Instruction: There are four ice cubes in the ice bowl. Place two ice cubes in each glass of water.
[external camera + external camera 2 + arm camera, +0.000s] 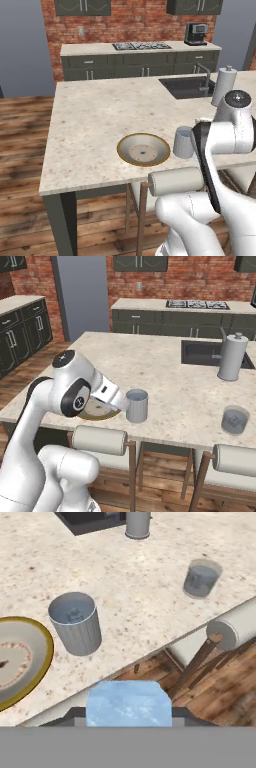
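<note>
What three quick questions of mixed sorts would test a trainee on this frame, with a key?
1. True or false: the gripper holds an ice cube.
2. Which stands beside the ice bowl: A, the near glass; B, the far glass?
3. Fill in: the white knobbed cylinder stands by the ____.

Key: 1 true; 2 A; 3 sink.

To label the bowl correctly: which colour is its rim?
Golden-brown, around a pale grey-beige inside; the bowl shows best in the left base view.
</note>
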You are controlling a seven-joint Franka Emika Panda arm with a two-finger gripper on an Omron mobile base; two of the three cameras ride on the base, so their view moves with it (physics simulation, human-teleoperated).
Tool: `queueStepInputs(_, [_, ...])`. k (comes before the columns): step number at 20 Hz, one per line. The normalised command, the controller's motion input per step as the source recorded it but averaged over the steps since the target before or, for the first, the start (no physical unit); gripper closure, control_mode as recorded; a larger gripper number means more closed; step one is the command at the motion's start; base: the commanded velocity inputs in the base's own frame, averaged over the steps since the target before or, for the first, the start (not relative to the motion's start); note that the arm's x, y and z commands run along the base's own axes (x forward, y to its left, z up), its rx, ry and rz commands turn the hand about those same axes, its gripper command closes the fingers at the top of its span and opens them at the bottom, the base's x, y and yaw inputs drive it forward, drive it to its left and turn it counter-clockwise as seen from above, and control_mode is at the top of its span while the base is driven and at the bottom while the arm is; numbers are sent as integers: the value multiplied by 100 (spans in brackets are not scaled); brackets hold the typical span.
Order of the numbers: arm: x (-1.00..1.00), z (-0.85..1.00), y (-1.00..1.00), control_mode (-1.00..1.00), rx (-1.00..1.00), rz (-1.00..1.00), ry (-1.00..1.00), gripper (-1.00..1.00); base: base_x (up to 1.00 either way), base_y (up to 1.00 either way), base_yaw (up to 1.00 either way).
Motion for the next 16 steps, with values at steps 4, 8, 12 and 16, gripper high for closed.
queueStepInputs(4, [-14, 45, -100, -100, -2, -3, -23, 100, 0, 0, 0])
queueStepInputs(8, [0, 91, -100, -100, 27, -14, -4, 100, 0, 0, 0])
queueStepInputs(12, [5, 72, -100, -100, 36, -15, 2, 100, 0, 0, 0])
queueStepInputs(16, [0, 6, -100, -100, 23, -10, 11, 100, 0, 0, 0])
